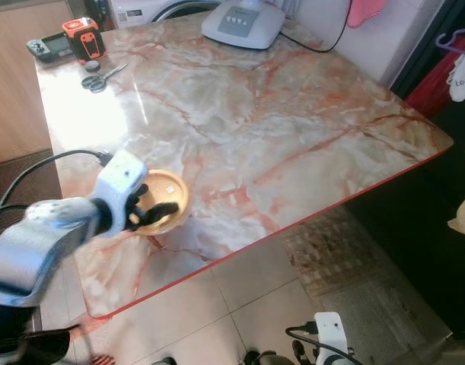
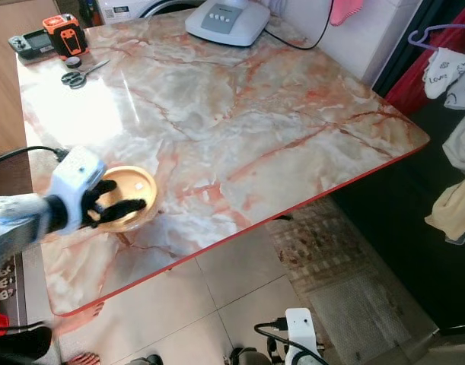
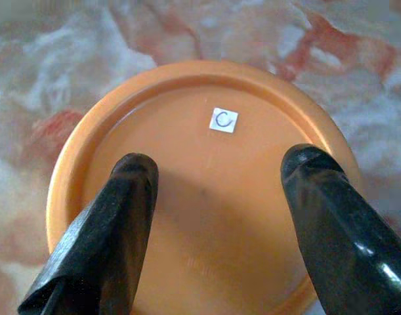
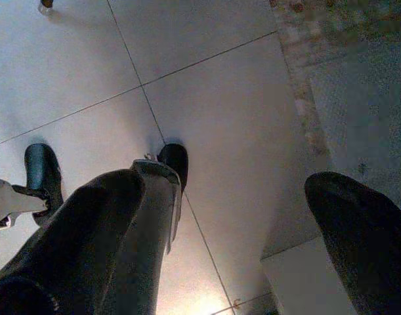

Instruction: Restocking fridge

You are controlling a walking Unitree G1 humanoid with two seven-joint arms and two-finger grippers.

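Marble-patterned in cream with red veins, the surface (image 1: 278, 129) has a red rim and stands over pale floor tiles (image 1: 240, 293) and a patterned mat (image 1: 331, 255). At its far left corner lie a grey handheld device (image 1: 51, 48), an orange and black tool (image 1: 84, 38) and a pair of scissors (image 1: 101, 78). Near the front left edge sits an orange-lidded tub (image 1: 165, 199) with a small white sticker (image 3: 224, 120) on it. The left end effector (image 1: 150, 207) hangs over that tub, its two black fingers (image 3: 115, 223) spread wide with nothing held; whether they touch the tub cannot be told. At the far edge rests a white appliance (image 1: 243, 21) with a dark cable. Clothes (image 2: 445, 72) hang at the right, cut off by the frame. The right end effector (image 4: 233, 223) hangs high over the floor tiles, fingers parted and empty. Dark shoe-like shapes (image 4: 41, 172) sit on the floor there, hard to identify.
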